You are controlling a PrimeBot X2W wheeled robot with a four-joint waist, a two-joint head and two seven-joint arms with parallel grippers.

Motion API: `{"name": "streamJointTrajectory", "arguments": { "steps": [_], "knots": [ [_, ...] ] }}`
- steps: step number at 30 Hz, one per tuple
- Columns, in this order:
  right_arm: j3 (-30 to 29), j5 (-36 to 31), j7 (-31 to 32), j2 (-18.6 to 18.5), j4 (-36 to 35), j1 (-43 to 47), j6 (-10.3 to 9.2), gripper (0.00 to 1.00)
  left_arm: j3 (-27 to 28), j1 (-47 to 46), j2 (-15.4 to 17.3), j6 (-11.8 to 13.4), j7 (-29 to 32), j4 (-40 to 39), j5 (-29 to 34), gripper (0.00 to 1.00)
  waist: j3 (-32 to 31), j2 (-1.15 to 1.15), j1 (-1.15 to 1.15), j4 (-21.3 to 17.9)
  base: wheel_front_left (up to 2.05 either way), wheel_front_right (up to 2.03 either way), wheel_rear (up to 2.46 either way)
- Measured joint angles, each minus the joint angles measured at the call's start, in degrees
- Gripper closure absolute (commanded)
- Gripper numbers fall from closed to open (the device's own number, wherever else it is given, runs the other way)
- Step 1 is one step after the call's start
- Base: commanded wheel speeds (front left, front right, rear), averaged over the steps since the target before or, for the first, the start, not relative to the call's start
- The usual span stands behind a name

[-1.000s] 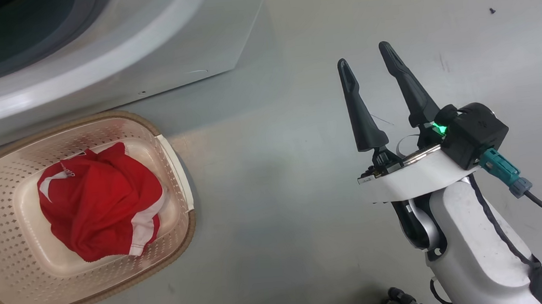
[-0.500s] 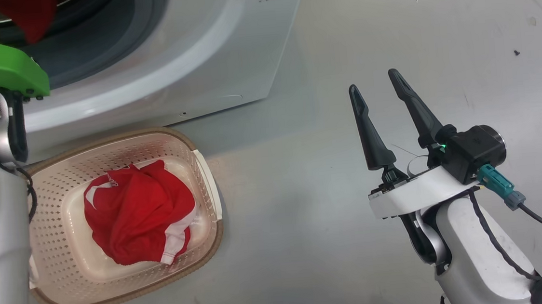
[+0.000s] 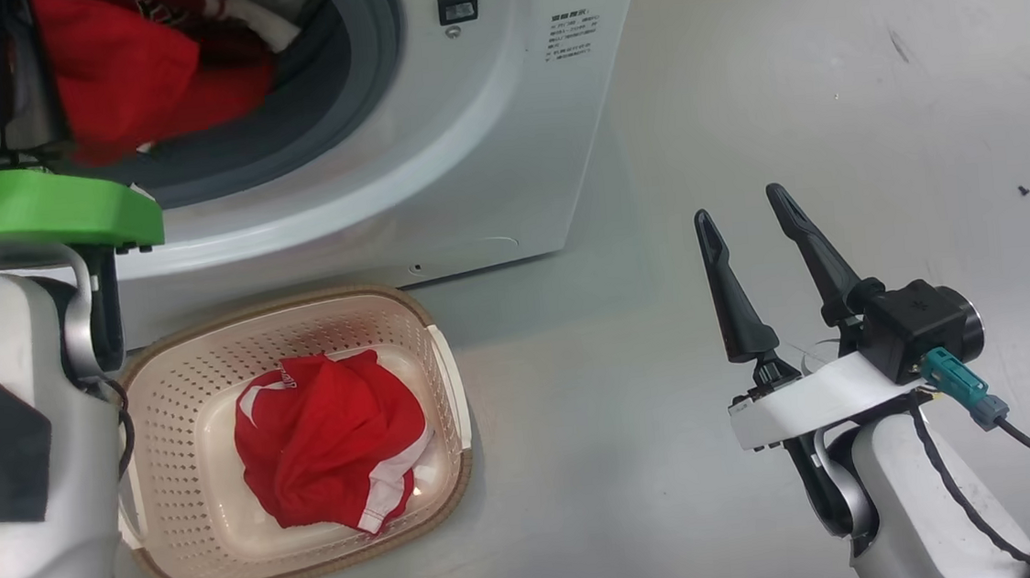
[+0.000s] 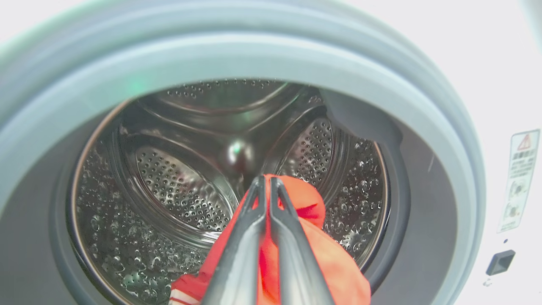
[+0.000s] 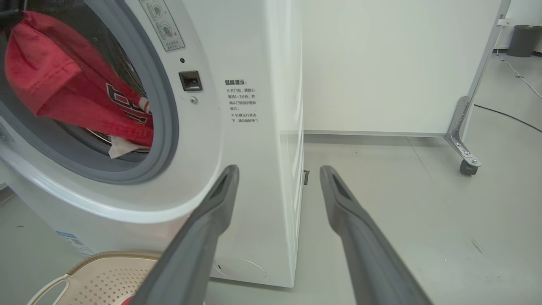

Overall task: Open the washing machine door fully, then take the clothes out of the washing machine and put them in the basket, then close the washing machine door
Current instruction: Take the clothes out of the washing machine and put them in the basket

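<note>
The white washing machine (image 3: 502, 125) stands with its drum mouth uncovered; the washing machine door is out of view. In the left wrist view my left gripper (image 4: 266, 181) is shut on red clothes (image 4: 330, 267) at the mouth of the steel drum (image 4: 178, 182). The head view shows its dark fingers (image 3: 3, 90) above a green mount, against those clothes (image 3: 121, 72). A second red garment with white trim (image 3: 330, 450) lies in the cream basket (image 3: 296, 304) on the floor below the machine. My right gripper (image 3: 739, 201) hangs open and empty over bare floor, right of the basket.
In the right wrist view, a white partition on a castor (image 5: 465, 166) stands behind the machine, with a dark bin (image 5: 523, 40) far right. A cable (image 5: 508, 116) runs along the floor there. Grey floor spreads right of the machine and basket.
The head camera has tilted up, so the drum mouth and my left arm with its red clothes have come into view. The right gripper has stayed open.
</note>
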Motion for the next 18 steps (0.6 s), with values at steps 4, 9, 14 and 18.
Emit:
{"name": "streamJointTrajectory", "arguments": {
  "steps": [4, 9, 14, 18],
  "knots": [
    [-0.57, -0.20, 0.00, -0.03, 0.22, 0.70, 0.30, 0.00, -0.08, 1.44, -0.66, 0.36, -0.33, -3.41, 0.21, 1.00, -1.84, 0.00, 0.00, 1.07, 0.00, 0.00, 0.00],
    [-1.03, -0.64, 0.00, -0.01, 0.43, 1.65, 0.56, 0.00, -0.08, 3.14, -0.70, 0.60, -0.67, -7.69, 0.68, 1.00, -3.95, 0.00, 0.00, 2.21, 0.00, 0.00, 0.00],
    [-1.53, -0.65, 0.00, -0.01, 0.67, 2.72, 0.90, 0.00, -0.09, 4.42, -0.67, 1.52, -1.13, -12.32, 2.29, 1.00, -5.85, 0.00, 0.00, 3.05, 0.00, 0.00, 0.00],
    [-1.91, -1.02, 0.01, -0.01, 0.79, 3.47, 1.32, 0.00, -0.09, 5.19, -0.66, 1.62, -1.15, -15.86, 3.01, 1.00, -7.22, 0.00, 0.00, 3.60, 0.00, 0.00, 0.00]
  ]
}}
